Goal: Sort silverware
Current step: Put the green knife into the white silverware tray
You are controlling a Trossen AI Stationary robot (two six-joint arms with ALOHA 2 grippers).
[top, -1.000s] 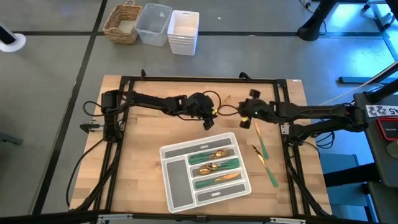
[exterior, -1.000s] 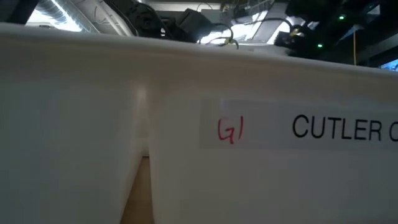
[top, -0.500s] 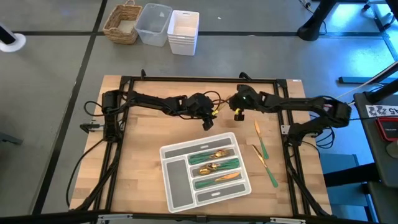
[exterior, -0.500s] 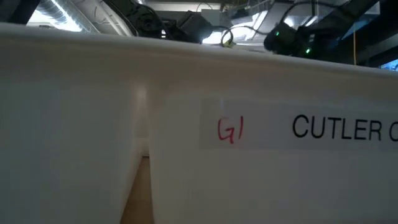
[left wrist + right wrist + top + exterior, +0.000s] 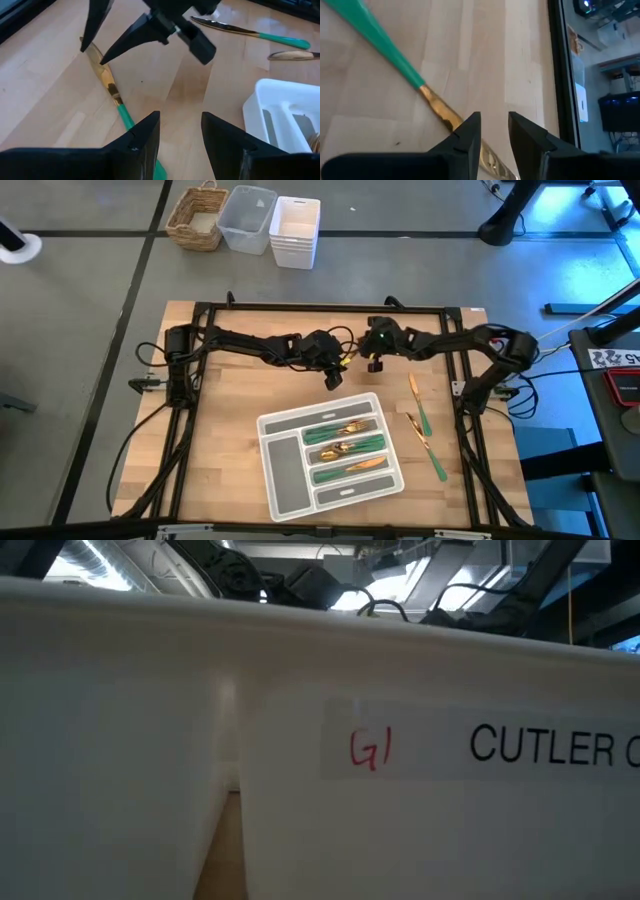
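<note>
Grey floor (image 5: 80,300) (perhaps concrete), wicker basket (image 5: 196,218)

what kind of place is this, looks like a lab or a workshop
Most likely a robotics lab or test bay rather than a kitchen: a wooden table inside a black frame carrying two robot arms, on a bare grey floor, with storage bins set on the floor beyond it.

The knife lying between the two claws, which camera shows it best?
The left wrist view: the knife shows gold blade and green handle, under the right claw. The right wrist view shows only part of it. The high view barely shows it; the low view is blocked.
</note>
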